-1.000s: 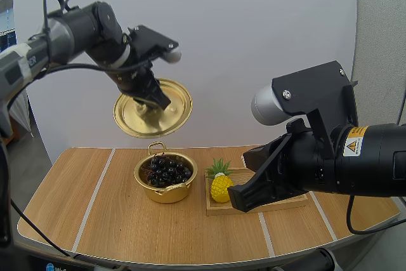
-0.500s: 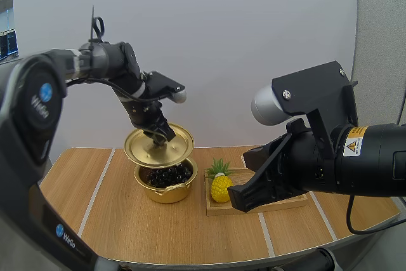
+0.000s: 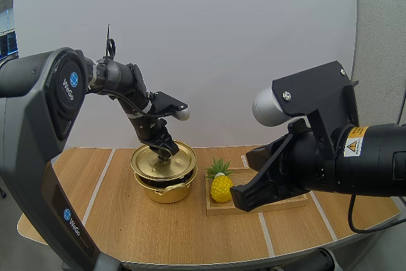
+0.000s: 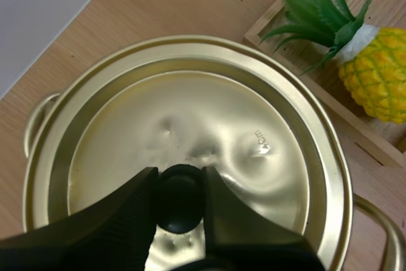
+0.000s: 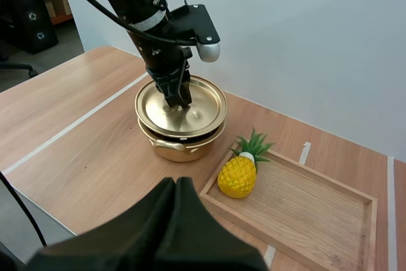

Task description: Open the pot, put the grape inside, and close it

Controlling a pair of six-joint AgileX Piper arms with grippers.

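Lid [image 3: 150,162] is pinched at knob [image 4: 179,209] by left gripper [image 4: 179,181]; it should be centred flush on pot [image 3: 166,190] before release.

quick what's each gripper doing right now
Left gripper: closed on the knob of the lid, which is just above the pot.
Right gripper: closed, holding nothing.

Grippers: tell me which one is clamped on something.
The left gripper: it pinches the black knob of the lid just above the pot. The right gripper hangs shut on nothing.
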